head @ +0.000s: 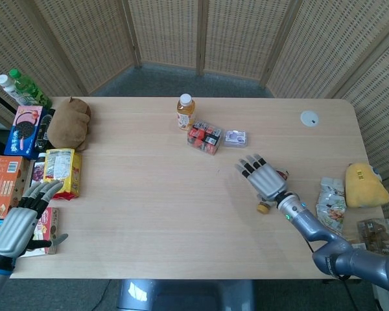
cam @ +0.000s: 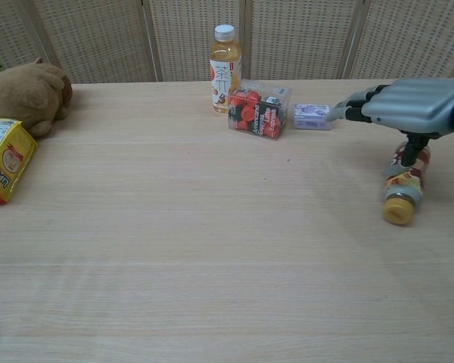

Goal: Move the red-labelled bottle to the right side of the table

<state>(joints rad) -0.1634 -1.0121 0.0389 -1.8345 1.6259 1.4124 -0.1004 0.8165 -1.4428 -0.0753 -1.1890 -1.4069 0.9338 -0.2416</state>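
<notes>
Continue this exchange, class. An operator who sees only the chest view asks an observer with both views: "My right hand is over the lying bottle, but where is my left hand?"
Observer: The left hand is over the snack boxes at the left edge of the table, fingers apart, holding nothing.
Operator: What lies to the right of the bottle?
Observer: Snack packets lie near the table's right edge, apart from the bottle.
Operator: Anything beyond them?
Observer: A yellow plush toy, right at that edge.
</notes>
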